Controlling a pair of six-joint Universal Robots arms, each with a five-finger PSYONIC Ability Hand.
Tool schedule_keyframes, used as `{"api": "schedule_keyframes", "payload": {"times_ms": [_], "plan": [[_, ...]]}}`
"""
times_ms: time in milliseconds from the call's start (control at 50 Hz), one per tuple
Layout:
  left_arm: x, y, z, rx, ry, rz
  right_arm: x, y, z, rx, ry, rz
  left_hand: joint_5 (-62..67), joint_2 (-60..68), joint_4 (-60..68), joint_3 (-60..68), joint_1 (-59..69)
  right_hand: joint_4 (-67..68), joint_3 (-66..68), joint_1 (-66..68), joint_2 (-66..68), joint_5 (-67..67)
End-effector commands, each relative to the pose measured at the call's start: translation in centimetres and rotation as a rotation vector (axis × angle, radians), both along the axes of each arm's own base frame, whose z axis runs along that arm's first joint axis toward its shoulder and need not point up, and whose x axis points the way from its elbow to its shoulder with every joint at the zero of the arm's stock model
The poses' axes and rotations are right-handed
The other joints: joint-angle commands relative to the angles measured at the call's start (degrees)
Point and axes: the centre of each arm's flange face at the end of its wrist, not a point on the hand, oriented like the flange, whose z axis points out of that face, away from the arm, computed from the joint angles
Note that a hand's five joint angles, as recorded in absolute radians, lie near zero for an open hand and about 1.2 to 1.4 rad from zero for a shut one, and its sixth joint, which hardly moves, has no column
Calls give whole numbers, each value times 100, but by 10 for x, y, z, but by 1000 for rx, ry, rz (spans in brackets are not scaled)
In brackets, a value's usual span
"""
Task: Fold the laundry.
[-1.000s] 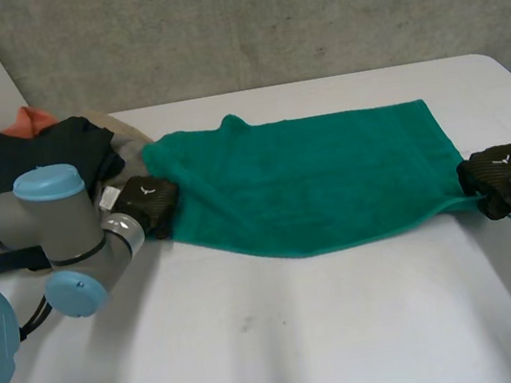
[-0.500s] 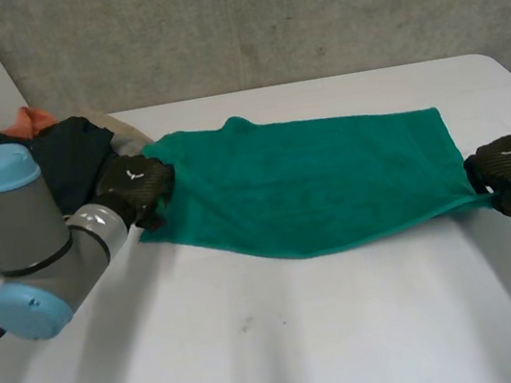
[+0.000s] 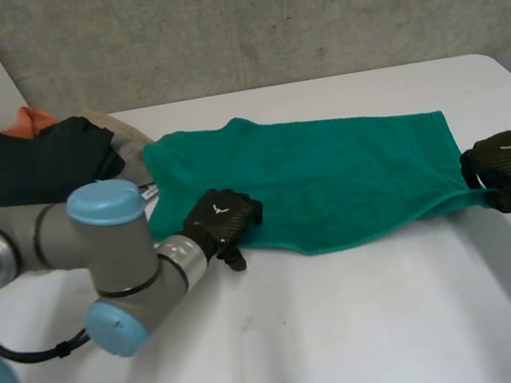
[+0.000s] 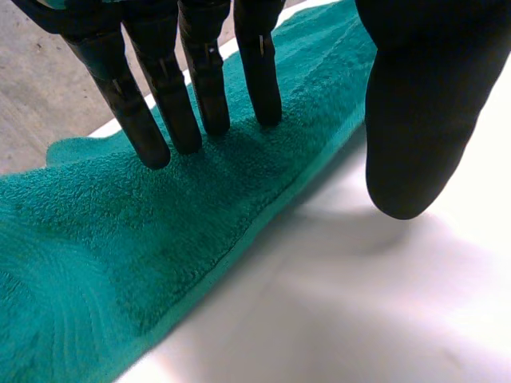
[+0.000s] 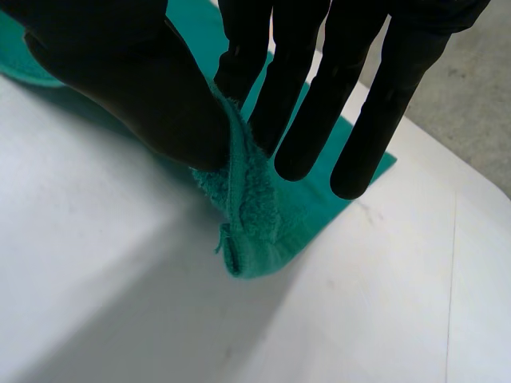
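A green towel [image 3: 331,175] lies spread flat across the middle of the white table [image 3: 355,331]. My left hand [image 3: 224,218] is at the towel's near edge, left of its middle. In the left wrist view its fingers [image 4: 160,96] stretch straight over the towel [image 4: 120,239], and the thumb stands apart above the bare table, so this hand is open with nothing in it. My right hand [image 3: 509,166] is at the towel's near right corner. In the right wrist view the thumb [image 5: 136,80] and fingers pinch that corner of the towel [image 5: 255,235], lifting it slightly.
A pile of clothes sits at the table's back left: a dark garment [image 3: 28,164] over an orange one [image 3: 26,121] and a beige one [image 3: 131,143]. A grey wall [image 3: 257,16] stands behind the table. The table's right edge runs close by my right hand.
My left hand let go of the towel's left corner, opened, and slid right along the near edge. My right hand kept its pinch on the right corner, drifting slightly right.
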Motion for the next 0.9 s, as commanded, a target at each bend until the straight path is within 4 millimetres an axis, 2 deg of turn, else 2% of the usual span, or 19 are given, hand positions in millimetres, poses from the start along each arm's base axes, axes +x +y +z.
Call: {"api": "schedule_keyframes", "payload": {"times_ms": [20, 220, 360, 480, 540, 620, 640, 720, 780, 840, 900], "plan": [[-13, -22, -14, -49, -6, 50, 1, 2, 2, 1, -19, 13, 853, 869, 861, 859, 893, 1125, 1182, 1557, 1232, 1175], [-23, -36, -1, -116, 34, 52, 2, 3, -1, 6, -13, 22, 2485, 2500, 2493, 2490, 2524, 1125, 1182, 1557, 1232, 1175], [-26, -42, -18, -107, 24, 54, 2, 4, -2, 11, -14, 23, 2502, 2518, 2510, 2508, 2541, 1125, 1182, 1557, 1232, 1175], [-27, -43, -23, -104, 21, 54, 3, 5, -3, 16, -13, 25, 2519, 2534, 2527, 2525, 2558, 1125, 1182, 1557, 1232, 1175], [-27, -44, -18, -114, 27, 63, 3, 6, -4, 18, -13, 25, 3072, 3087, 3080, 3077, 3111, 1125, 1182, 1557, 1232, 1175], [-24, -47, -2, -144, 35, 96, 3, 6, -4, 19, -13, 25, 4798, 4814, 4806, 4804, 4838, 1125, 1182, 1557, 1232, 1175], [-23, -48, 7, -159, 40, 113, 3, 6, -4, 19, -13, 25, 4804, 4820, 4812, 4810, 4844, 1125, 1182, 1557, 1232, 1175], [-18, -51, 18, -195, 44, 165, 2, 5, -4, 16, -13, 24, 4804, 4820, 4812, 4810, 4844, 1125, 1182, 1557, 1232, 1175], [-12, -51, 16, -201, 27, 203, 1, 5, -3, 16, -12, 19, 4804, 4820, 4812, 4810, 4844, 1125, 1182, 1557, 1232, 1175], [-2, -41, 15, -191, -29, 239, 0, 2, 0, 2, -2, 7, 4804, 4820, 4812, 4810, 4844, 1125, 1182, 1557, 1232, 1175], [15, -23, 41, -198, -64, 257, -1, 4, 17, -48, 22, 15, 4804, 4820, 4812, 4810, 4844, 1125, 1182, 1557, 1232, 1175]]}}
